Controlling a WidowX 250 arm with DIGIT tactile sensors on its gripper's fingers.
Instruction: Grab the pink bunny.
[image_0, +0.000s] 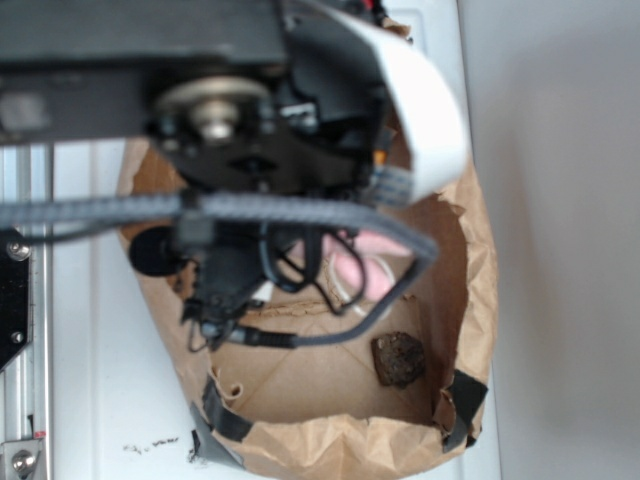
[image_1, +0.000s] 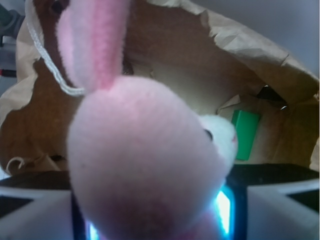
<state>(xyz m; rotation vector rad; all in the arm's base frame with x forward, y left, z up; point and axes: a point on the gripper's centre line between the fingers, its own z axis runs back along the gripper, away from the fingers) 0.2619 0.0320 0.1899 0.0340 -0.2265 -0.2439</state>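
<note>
Pink bunny (image_1: 145, 170): fills the wrist view, head and one ear raised toward the lens, white loop (image_1: 47, 62) hanging off the ear; seated low between the two pale finger blocks.
Position in exterior view: pink bunny (image_0: 365, 265) is glimpsed under the arm, inside the paper bag (image_0: 470, 300), toward its rear half.
Gripper (image_1: 155, 220): judged clamped on the bunny's body, since plush is pressed between the fingers (image_1: 280, 210); actual contact at the pads is hidden by the toy.
Step in hand: grasp judged made, lift under way.
Advice: closure is to be held firm, as soft plush compresses and may slip; a straight vertical rise is preferred so the ear and loop are not snagged on the bag rim.
Brown lump (image_0: 399, 358): lies on the bag floor, well apart from the bunny.
Green block (image_1: 246, 134): rests at the far bag wall, clear of the grasp.
Risk: bag wall may be dragged upward with the arm.
</note>
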